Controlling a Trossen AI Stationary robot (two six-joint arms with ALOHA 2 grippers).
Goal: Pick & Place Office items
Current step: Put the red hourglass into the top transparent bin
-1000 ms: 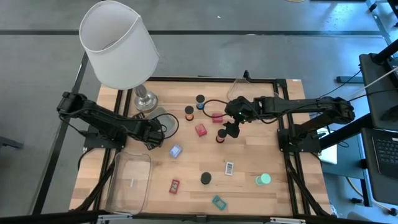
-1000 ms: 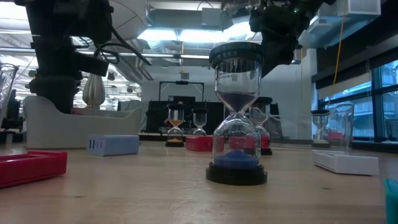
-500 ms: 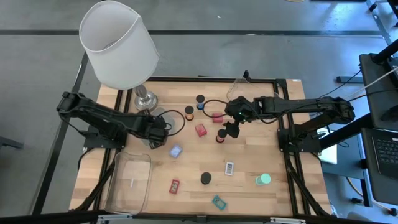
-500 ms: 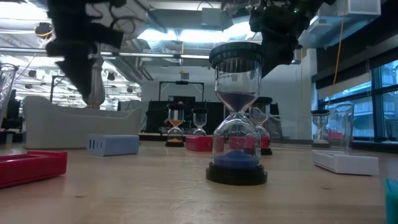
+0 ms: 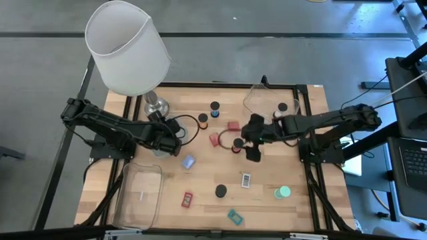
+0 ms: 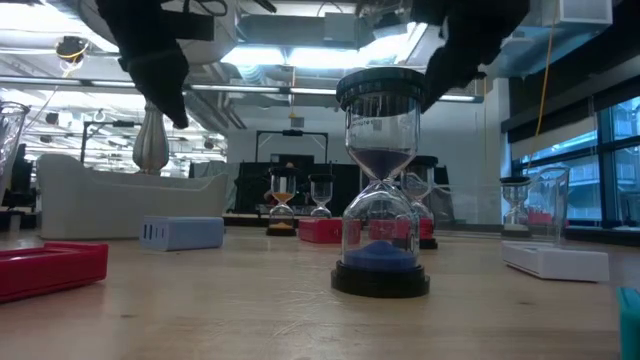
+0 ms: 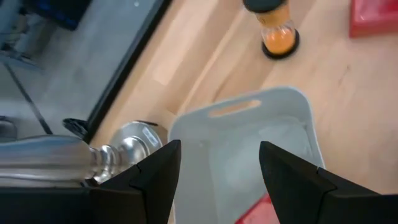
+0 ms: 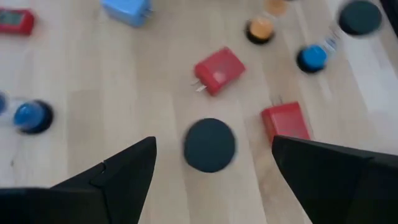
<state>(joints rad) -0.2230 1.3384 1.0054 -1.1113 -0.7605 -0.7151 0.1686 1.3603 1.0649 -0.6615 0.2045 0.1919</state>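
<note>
With its fingers spread and nothing pinched, the right end effector [image 5: 253, 143] is held above a dark-capped sand timer [image 8: 209, 145] standing mid-counter [image 5: 267, 200] by two red adapters, so lowering and closing is called for next, while the empty, spread left end effector [image 5: 172, 142] waits over a grey-white tray [image 7: 249, 149].

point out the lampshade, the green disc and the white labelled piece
lampshade [image 5: 130, 57], high view, on its white outer side
green disc [image 5: 284, 192], high view, on its round top
white labelled piece [image 5: 245, 179], high view, middle of its label
</note>
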